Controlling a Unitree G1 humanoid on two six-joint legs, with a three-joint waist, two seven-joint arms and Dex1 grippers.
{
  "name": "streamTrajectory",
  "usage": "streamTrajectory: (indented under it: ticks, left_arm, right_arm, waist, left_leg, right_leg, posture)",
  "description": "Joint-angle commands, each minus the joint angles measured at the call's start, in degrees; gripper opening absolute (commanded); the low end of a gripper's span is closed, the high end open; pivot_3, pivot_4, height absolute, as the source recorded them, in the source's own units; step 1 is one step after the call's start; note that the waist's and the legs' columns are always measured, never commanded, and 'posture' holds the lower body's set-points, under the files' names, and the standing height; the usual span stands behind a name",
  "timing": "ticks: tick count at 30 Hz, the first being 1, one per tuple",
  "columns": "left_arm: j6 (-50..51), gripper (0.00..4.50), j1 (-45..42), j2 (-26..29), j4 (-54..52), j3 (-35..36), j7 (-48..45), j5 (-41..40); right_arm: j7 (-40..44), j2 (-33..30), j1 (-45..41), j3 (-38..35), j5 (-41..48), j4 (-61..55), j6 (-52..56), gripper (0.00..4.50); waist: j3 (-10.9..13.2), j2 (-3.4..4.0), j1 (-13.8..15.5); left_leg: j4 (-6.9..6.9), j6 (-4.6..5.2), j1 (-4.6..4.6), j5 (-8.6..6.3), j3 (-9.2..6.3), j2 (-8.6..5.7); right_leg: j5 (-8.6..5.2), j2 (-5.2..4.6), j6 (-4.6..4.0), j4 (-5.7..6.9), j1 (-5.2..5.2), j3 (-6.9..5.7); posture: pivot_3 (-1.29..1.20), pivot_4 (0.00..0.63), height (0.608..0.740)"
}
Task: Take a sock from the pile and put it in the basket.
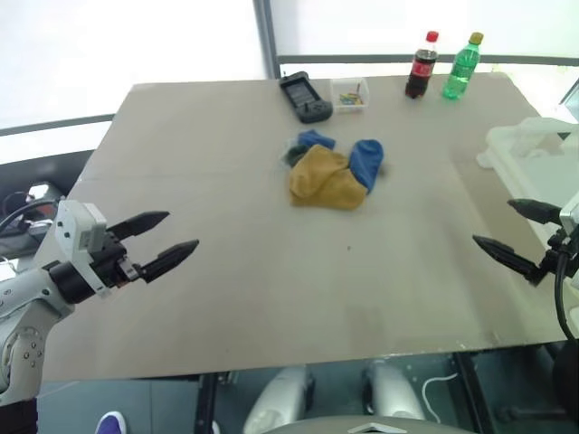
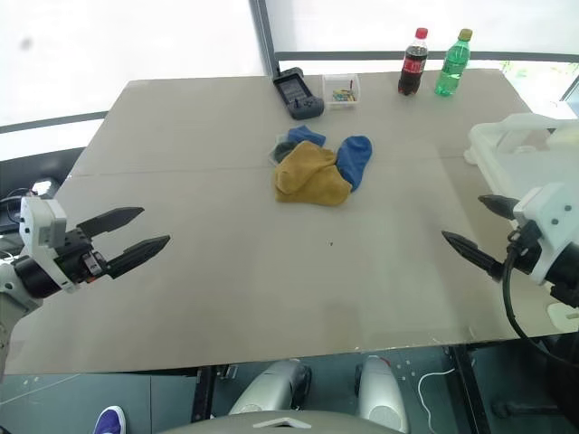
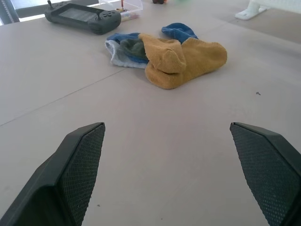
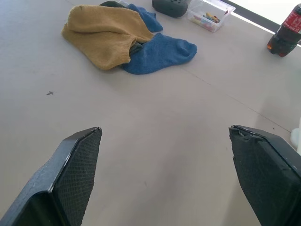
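The pile [image 1: 333,172] of socks lies in the middle of the table, a mustard-yellow sock [image 1: 324,179] on top with blue socks [image 1: 367,161] beside and behind it. The whitish basket [image 1: 534,149] stands at the table's right edge. My left gripper [image 1: 167,237] hovers open over the table's near left part, well short of the pile. Over the near right side my right gripper [image 1: 508,231] is open too, just in front of the basket. Nothing is between either pair of fingers. The pile [image 3: 164,52] also lies ahead in the left wrist view and the pile [image 4: 122,37] in the right wrist view.
At the table's far edge lie a dark handheld controller [image 1: 305,98] and a small clear box of coloured bits [image 1: 349,94]. A cola bottle [image 1: 421,65] and a green bottle [image 1: 461,67] stand to their right. Bare tabletop [image 1: 317,271] stretches between the grippers and the pile.
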Motion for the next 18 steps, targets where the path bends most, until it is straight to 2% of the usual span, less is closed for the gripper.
streamTrajectory:
  ticks: [1,18]
  left_arm:
    - [0.52,4.50,-0.27,0.79,-1.49,2.30,0.12,-1.47]
    - [2.17,4.50,-1.32,0.22,-3.70,0.73,2.51,-2.36]
  right_arm:
    - [0.18,-0.94,-0.93,-1.06,0.91,-0.77,-0.07,4.44]
    - [0.20,0.04,-2.45,2.51,1.43,-1.18,-1.11,4.44]
  waist:
    - [0.00,0.00,0.00]
    - [0.00,0.00,0.00]
  left_leg:
    - [0.00,0.00,0.00,0.00,0.00,0.00]
    - [0.00,0.00,0.00,0.00,0.01,0.00]
  right_leg:
    - [0.00,0.00,0.00,0.00,0.00,0.00]
    - [0.00,0.00,0.00,0.00,0.00,0.01]
  posture:
    - [0.00,0.150,0.740]
    - [0.00,0.150,0.740]
